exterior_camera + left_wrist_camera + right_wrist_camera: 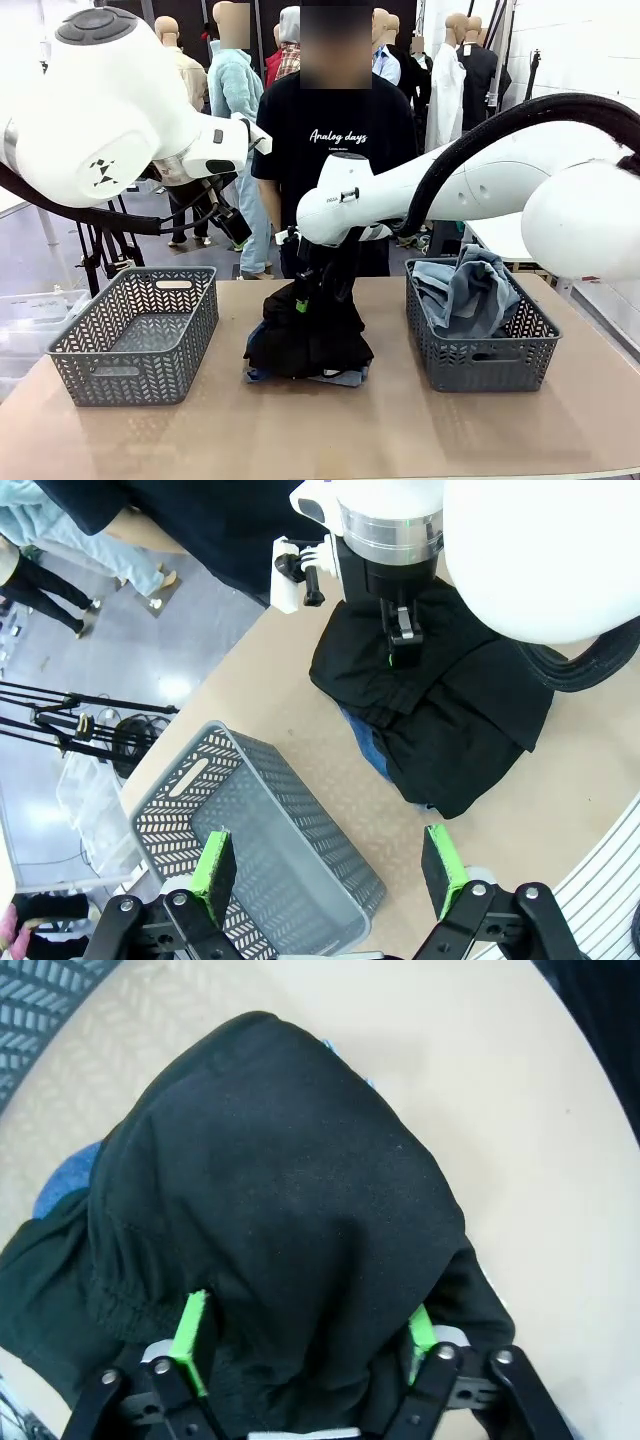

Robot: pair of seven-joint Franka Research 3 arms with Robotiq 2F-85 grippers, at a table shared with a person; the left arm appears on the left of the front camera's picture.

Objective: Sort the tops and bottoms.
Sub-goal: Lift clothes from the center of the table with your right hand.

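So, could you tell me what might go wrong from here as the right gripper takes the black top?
1. The right gripper straddles only a bunch of the bulky black top; a thin pinch could slip during the lift.
2. Blue denim lies under the top and may be dragged along.
3. The left gripper hangs open above the left basket; a drop there could bring the arms together.

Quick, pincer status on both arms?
Left pincer: open, holding nothing.
Right pincer: astride the black top, cloth between the pads; still closing, not gripping yet.
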